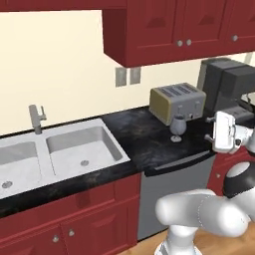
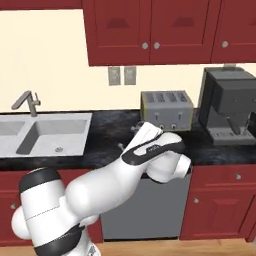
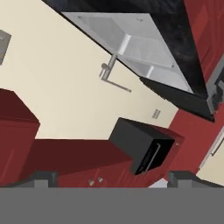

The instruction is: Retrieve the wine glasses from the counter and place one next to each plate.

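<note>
One wine glass (image 1: 178,127) stands upright on the counter (image 1: 144,144), just before the toaster (image 1: 178,102) at its six o'clock. Gripper (image 3: 111,177) fingers spread wide, holding nothing. No readable writing anywhere.

The arm (image 2: 125,185) hides the toaster's (image 2: 166,110) lower left corner.

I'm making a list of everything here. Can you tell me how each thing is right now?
Wine glass: upright on the counter, in front of the toaster.
Claw: open, holding nothing.
Sink: empty, faucet not running.
Toaster: slots empty.
Cabinet doors: shut.
</note>
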